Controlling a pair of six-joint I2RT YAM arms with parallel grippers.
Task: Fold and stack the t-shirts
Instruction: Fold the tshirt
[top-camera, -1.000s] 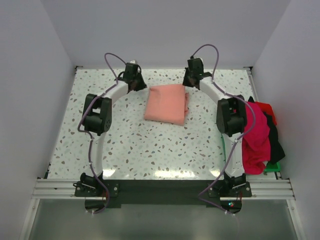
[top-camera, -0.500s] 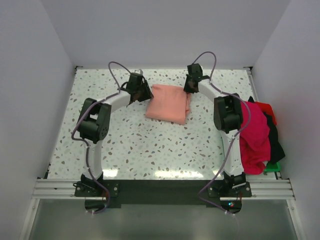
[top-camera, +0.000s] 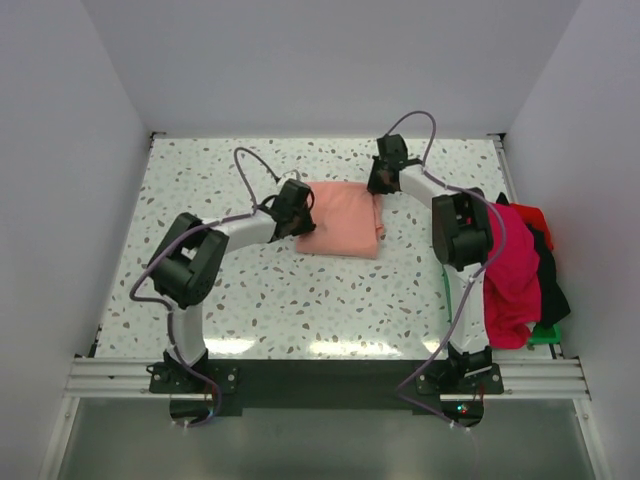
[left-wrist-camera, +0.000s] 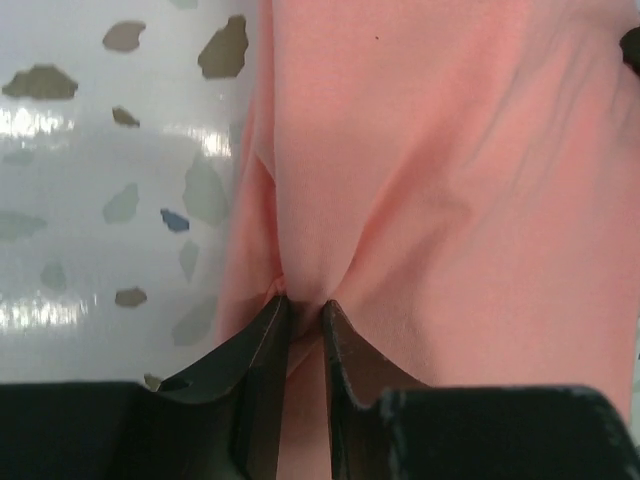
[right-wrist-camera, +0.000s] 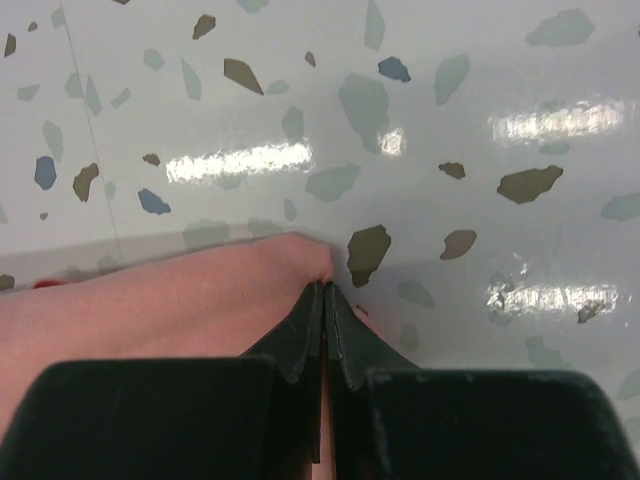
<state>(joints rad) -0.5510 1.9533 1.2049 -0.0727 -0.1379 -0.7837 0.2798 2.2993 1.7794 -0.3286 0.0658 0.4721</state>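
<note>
The salmon-pink t-shirt (top-camera: 340, 218) lay folded on the far half of the table (top-camera: 300, 295). My left fingers (left-wrist-camera: 270, 335) were slightly open at its left edge. My right fingers (right-wrist-camera: 312, 320) were pressed together at its corner, and I could not see if they held cloth. Other t-shirts (top-camera: 515, 270) at the table's right edge were partly covered.

Folded t-shirt (top-camera: 342, 220) between left gripper (left-wrist-camera: 302, 305) and right gripper (right-wrist-camera: 325, 290) (both touching it), shirt pile (top-camera: 518, 262) far right.

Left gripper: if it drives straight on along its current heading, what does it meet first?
The salmon-pink t-shirt: the left gripper is slightly open over a fold at its edge, so going on likely just pushes deeper into the folded cloth.
</note>
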